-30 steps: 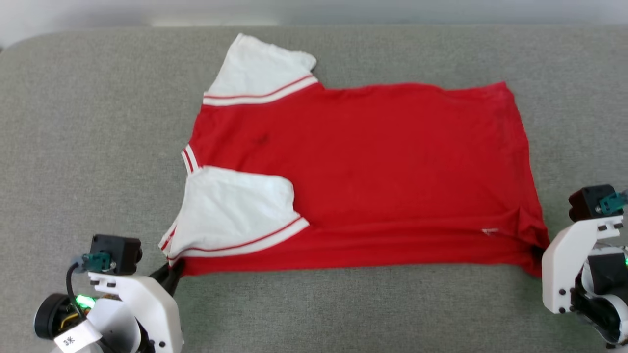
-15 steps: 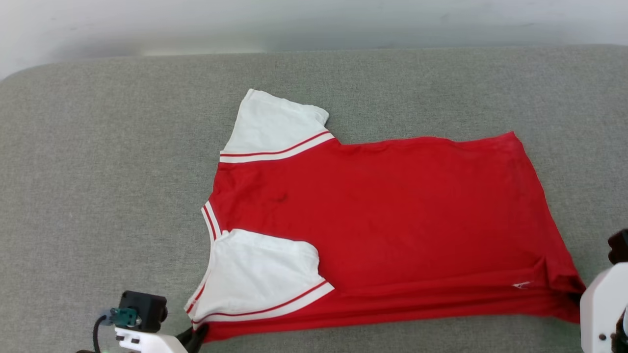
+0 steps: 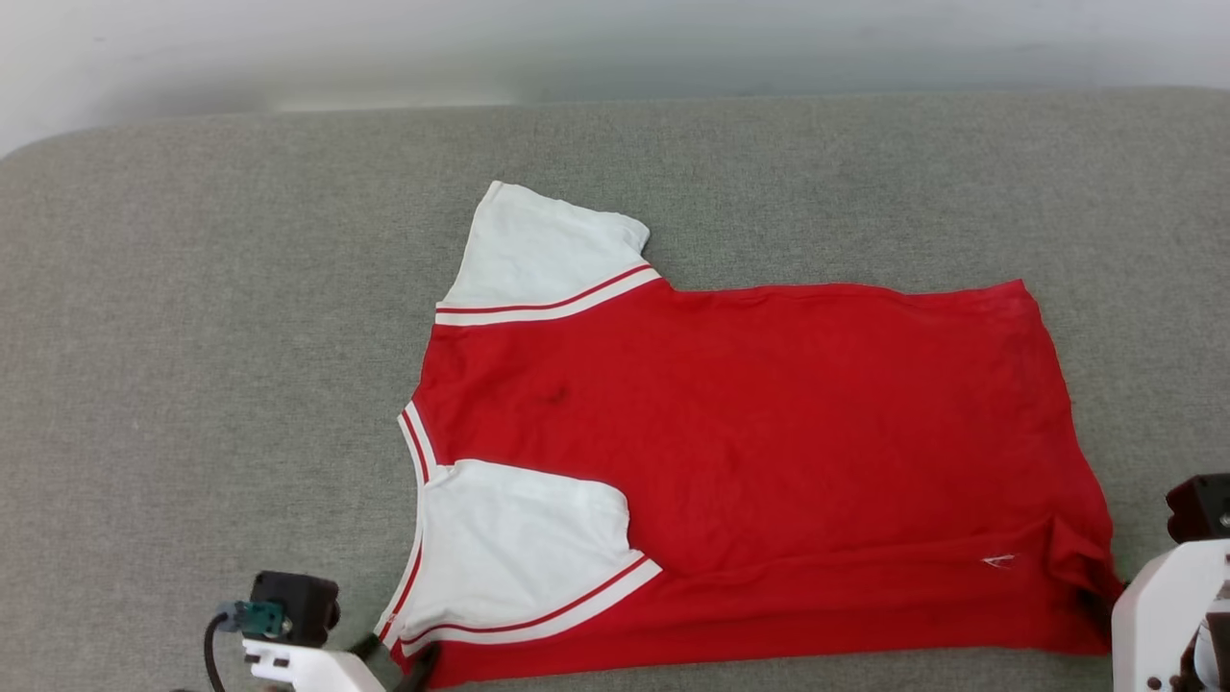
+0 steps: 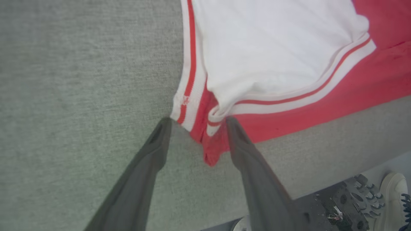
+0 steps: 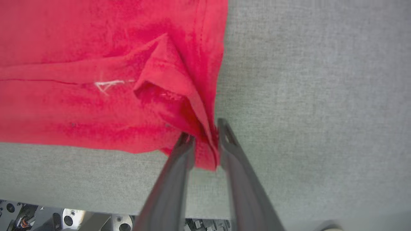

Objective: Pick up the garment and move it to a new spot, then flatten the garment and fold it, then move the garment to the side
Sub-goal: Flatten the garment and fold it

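The garment (image 3: 769, 452) is a red T-shirt with white sleeves and striped trim, spread flat on the grey padded table (image 3: 192, 384) with its collar to the left. The letters and number do not show. In the left wrist view my left gripper (image 4: 198, 120) stands open, its fingers on either side of the garment's (image 4: 273, 57) near shoulder corner, which rests on the table. My right gripper (image 5: 204, 128) has its fingers slightly parted around the bunched near hem corner of the garment (image 5: 80, 64). In the head view the left gripper (image 3: 394, 658) and right gripper (image 3: 1091, 601) sit at those two near corners.
The table's near edge runs just behind both grippers (image 4: 321, 179). Below it are the floor, a person's white shoe (image 4: 393, 189) and metal base parts (image 5: 96, 221). Bare grey table lies left of the garment and beyond it, up to a pale wall (image 3: 615, 38).
The head camera has tilted, so the whole picture shifted. Both grippers, shut on the garment's near corners before, have parted their fingers, the left one wider. The garment lies settled on the table.
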### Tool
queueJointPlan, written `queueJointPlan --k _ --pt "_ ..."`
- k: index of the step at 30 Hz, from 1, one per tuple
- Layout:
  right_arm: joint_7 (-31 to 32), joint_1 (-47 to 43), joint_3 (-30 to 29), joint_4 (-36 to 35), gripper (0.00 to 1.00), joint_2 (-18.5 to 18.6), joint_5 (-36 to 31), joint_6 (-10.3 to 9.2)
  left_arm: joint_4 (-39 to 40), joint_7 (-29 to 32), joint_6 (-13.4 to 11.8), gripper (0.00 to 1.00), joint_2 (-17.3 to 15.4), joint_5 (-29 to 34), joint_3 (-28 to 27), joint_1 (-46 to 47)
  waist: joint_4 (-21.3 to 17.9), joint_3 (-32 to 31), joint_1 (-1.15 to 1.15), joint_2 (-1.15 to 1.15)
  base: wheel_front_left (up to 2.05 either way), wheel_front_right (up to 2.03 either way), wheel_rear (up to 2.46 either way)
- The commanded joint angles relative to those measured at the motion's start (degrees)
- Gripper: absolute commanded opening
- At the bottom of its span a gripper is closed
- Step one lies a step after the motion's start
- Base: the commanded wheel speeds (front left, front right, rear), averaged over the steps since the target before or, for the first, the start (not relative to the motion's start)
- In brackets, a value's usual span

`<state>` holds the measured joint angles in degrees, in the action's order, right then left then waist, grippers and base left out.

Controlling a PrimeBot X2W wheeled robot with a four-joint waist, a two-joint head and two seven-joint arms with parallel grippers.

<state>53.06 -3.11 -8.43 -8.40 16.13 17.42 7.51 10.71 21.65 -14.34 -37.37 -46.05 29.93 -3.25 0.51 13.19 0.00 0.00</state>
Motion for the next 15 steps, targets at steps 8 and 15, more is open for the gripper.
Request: queueJointPlan --k 8,15 --pt "-7.7 4.2 2.2 0.7 1.00 2.8 0.2 -0.04 -0.5 -8.7 -0.4 1.00 1.4 3.1 -3.6 3.7 -0.3 -2.6 0.00 0.00 0.00 0.00 0.00" --pt "-19.9 7.4 4.3 -0.2 1.00 3.8 -0.6 -0.03 -0.9 -21.7 -0.3 1.00 1.2 10.7 -5.8 6.9 -1.3 -4.9 0.00 0.00 0.00 0.00 0.00"
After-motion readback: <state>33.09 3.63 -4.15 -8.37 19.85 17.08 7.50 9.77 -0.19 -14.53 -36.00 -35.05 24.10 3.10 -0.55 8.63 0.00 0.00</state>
